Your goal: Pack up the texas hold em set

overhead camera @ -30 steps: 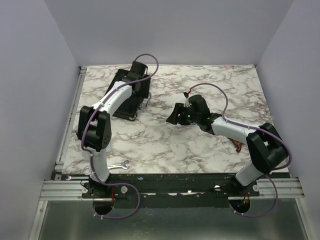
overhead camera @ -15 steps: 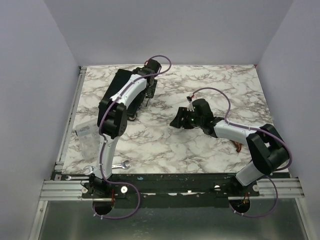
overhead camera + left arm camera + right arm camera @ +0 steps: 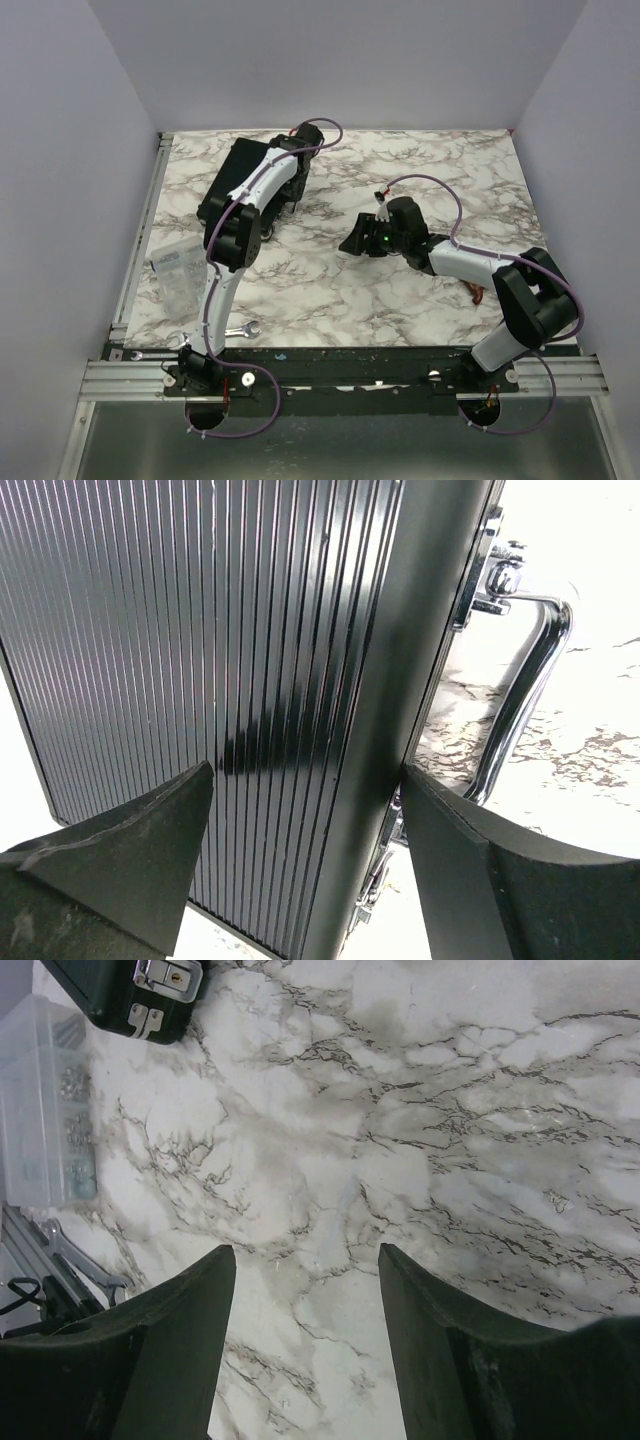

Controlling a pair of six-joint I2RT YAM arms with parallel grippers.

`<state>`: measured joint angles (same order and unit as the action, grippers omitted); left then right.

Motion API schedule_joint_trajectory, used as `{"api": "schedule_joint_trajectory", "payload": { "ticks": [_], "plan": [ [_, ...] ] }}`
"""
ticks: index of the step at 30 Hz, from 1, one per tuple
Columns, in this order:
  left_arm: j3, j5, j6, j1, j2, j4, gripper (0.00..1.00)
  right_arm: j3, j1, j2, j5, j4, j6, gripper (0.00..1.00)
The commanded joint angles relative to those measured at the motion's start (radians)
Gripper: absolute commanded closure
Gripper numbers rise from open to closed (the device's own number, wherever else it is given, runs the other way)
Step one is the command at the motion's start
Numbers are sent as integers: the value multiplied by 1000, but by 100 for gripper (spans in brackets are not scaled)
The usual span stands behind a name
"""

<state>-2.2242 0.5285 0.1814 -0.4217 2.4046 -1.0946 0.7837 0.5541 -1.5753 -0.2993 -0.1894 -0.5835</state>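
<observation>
I'm hovering the left gripper (image 3: 305, 780) over the black case (image 3: 250, 680), which looks shut and is lying near the worktop's (image 3: 450, 180) far-left corner. Its fingers are spread and grasping nothing. The right gripper (image 3: 305, 1255) is hanging released over bare marble. I'm worrying that pushing near the handle (image 3: 530, 670) will skid the glossy case sideways.

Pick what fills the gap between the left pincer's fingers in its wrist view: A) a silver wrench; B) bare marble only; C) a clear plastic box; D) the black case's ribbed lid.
D: the open left pincer frames the black case, whose ribbed lid faces the camera.
</observation>
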Motion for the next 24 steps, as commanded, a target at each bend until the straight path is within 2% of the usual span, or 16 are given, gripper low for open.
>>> {"api": "schedule_joint_trajectory", "payload": {
  "ticks": [1, 5, 7, 9, 14, 16, 20, 24],
  "plan": [
    [-77, -16, 10, 57, 15, -55, 27, -12, -9, -14, -18, -28, -6, 38],
    [-124, -53, 30, 98, 29, -87, 31, -8, -10, -26, -32, -30, -12, 38],
    [-90, -68, 29, 104, 3, -66, 33, -6, -10, -30, -38, -31, -14, 38],
    [-27, -92, 27, 104, -52, -20, 31, -3, -10, -30, -41, -28, -14, 38],
    [17, -213, 49, 102, -196, 2, 25, 31, -10, 23, -20, 65, -3, 38],
    [80, -314, 63, 98, -292, 47, 22, 32, -10, 81, 20, 115, -3, 37],
    [313, -540, 115, 93, -541, 214, 18, 27, -10, 243, 137, 243, 12, 35],
    [527, -709, 163, 90, -778, 369, 15, 38, -10, 414, 263, 392, 53, 26]
  ]
}}
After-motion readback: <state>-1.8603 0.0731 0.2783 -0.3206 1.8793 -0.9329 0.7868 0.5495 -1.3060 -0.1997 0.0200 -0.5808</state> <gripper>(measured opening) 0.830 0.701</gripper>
